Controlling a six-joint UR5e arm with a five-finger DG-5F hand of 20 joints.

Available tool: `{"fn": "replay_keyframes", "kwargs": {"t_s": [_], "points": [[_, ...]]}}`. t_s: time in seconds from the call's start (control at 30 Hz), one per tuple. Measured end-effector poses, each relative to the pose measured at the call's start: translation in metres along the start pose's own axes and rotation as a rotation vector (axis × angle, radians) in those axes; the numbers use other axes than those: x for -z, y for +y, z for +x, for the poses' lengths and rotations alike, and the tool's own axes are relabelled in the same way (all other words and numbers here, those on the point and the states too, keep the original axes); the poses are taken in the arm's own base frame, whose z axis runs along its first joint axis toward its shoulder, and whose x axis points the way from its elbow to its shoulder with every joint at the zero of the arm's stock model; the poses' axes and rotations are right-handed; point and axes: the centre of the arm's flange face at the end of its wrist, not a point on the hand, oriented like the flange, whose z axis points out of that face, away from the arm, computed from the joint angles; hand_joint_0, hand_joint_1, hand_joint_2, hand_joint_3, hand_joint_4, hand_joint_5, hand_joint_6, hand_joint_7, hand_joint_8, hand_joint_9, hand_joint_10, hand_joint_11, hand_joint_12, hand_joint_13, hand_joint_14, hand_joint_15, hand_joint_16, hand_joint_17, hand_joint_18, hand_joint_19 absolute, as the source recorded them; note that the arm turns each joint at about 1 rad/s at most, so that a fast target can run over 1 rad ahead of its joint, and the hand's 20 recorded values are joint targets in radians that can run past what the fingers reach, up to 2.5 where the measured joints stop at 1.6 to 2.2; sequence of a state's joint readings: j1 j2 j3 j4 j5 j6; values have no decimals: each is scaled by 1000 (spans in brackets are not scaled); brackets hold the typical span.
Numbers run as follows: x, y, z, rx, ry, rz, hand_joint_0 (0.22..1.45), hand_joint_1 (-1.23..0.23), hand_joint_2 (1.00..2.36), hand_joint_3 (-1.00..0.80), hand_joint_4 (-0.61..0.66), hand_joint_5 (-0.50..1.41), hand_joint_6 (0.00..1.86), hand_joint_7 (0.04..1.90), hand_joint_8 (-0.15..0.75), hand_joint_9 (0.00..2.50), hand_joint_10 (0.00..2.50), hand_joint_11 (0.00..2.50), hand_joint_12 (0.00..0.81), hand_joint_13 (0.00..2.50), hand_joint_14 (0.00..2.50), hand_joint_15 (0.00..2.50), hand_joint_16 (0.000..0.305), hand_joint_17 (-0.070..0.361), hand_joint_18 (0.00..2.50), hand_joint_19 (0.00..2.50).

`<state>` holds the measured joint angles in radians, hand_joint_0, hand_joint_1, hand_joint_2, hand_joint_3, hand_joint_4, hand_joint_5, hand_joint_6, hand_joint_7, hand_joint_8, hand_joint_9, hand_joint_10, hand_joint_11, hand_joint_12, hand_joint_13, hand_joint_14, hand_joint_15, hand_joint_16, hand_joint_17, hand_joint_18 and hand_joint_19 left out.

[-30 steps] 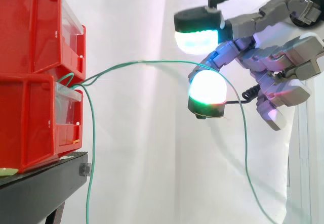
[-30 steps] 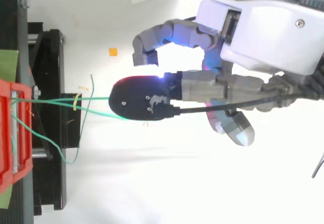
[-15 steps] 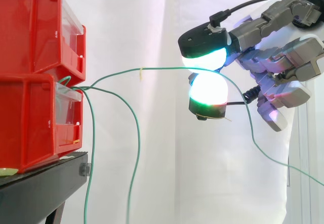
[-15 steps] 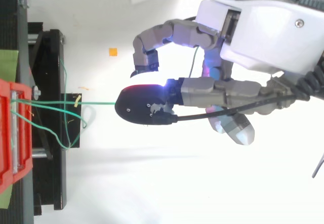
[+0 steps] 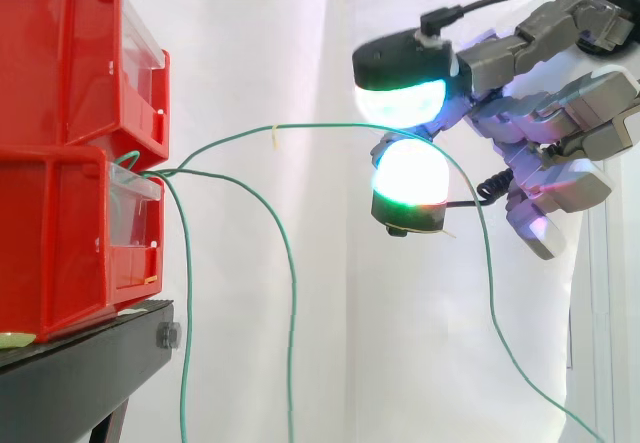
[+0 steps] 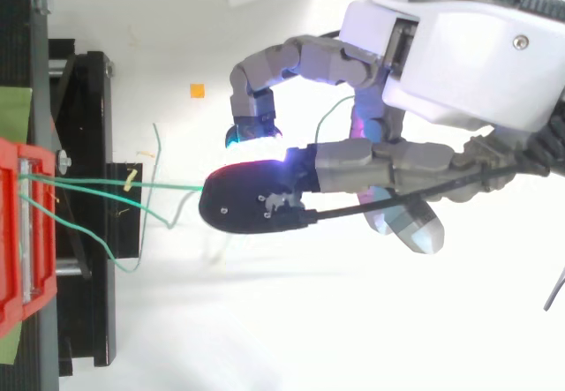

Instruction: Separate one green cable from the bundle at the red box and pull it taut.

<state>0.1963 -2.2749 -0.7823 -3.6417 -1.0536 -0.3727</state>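
Two red bins are sitting stacked at the left on a black bench [image 5: 85, 363], in front of a white curtain [image 5: 290, 33]. The upper red bin [image 5: 60, 53] is resting on the lower red bin [image 5: 55, 233]. Several green strands are coming out of the lower bin's front. Two loose green cables [image 5: 291, 293] are hanging down just beside the bench edge, below the path between bin and hand. From above they are looping across the bench's end. A small orange square [image 6: 197, 91] is lying on the floor, well apart from them.

The green cable [image 5: 320, 126] is leaving the bin and rising in a shallow bow, not straight, with a small yellow tie [image 5: 275, 133] on it. It is passing through the hand [image 6: 459, 56] and then dropping away to the lower right.

The hand is reaching in from the right with its fingers curled. It is holding the cable between an upper pad [image 5: 400, 98] and a lower pad [image 5: 408, 173], which are standing very close together. The other fingers are staying folded back, touching nothing.
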Motion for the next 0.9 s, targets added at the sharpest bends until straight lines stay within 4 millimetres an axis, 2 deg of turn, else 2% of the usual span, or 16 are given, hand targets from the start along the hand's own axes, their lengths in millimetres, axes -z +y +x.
{"fn": "replay_keyframes", "kwargs": {"t_s": [0.17,0.3,0.37,0.53,0.9], "points": [[0,0,0,0,0,0,495,-318,1000,-500,54,131,576,1258,240,2159,25,678,393,1639,20,677,50,112,1209,557],[0,0,0,1,1,1,526,-385,1000,-500,57,121,602,1203,229,2134,26,688,384,1617,21,695,49,110,1169,576],[0,0,0,1,1,1,548,-456,1005,-425,65,116,614,1183,230,2118,25,684,380,1606,20,691,50,113,1156,570],[0,-1,0,1,1,1,560,-498,1007,-348,84,124,592,1245,256,2124,24,639,407,1643,17,651,59,132,1238,496],[0,-1,1,-1,3,3,573,-581,1010,-331,90,118,613,1193,251,2126,24,640,397,1631,19,646,58,131,1217,497]]}}
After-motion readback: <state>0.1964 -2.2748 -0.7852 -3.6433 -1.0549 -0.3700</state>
